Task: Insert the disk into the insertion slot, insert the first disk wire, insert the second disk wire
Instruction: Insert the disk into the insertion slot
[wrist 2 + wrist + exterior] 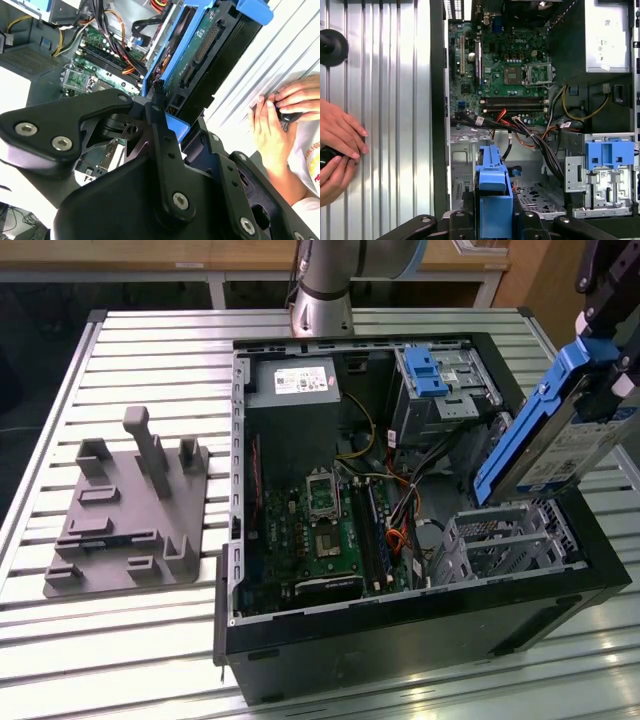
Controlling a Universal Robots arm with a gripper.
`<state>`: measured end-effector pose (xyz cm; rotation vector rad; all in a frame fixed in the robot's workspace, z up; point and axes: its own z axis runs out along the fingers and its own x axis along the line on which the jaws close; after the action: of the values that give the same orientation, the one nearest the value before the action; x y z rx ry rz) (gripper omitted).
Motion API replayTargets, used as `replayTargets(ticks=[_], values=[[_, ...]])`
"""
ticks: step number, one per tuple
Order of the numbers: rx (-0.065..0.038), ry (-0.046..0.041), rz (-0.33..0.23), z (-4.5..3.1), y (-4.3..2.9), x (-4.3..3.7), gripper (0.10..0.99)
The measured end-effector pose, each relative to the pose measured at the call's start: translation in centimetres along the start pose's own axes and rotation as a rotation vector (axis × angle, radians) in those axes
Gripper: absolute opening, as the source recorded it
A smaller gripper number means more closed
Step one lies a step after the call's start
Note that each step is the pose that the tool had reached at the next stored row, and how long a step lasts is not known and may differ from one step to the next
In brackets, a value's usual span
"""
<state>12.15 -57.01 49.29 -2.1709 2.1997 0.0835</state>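
Note:
My gripper (603,345) is shut on the disk (545,445), a silver drive in a bright blue carrier. It hangs tilted, its lower end just above the insertion slot (505,540), the low grey perforated cage at the open computer case's corner nearest the exterior view's right. In the first wrist view the disk's blue carrier (493,197) stands edge-on over the insertion slot (462,167). In the second wrist view the black fingers (159,125) clamp the disk (200,60) by its end. Loose orange and black wires (520,127) lie beside the slot.
A taller metal cage with a blue latch (430,375) stands at the case's far side. The motherboard (320,530) and power supply (295,380) fill the case. A grey fixture plate (130,510) lies on the slatted table. A person's hands (340,145) rest beside the case.

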Motion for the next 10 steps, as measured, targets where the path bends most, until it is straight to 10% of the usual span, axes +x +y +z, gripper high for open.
replayTargets(ticks=[10], values=[[0.000,0.0006,-0.002,0.94,-0.20,-0.07,0.365]])
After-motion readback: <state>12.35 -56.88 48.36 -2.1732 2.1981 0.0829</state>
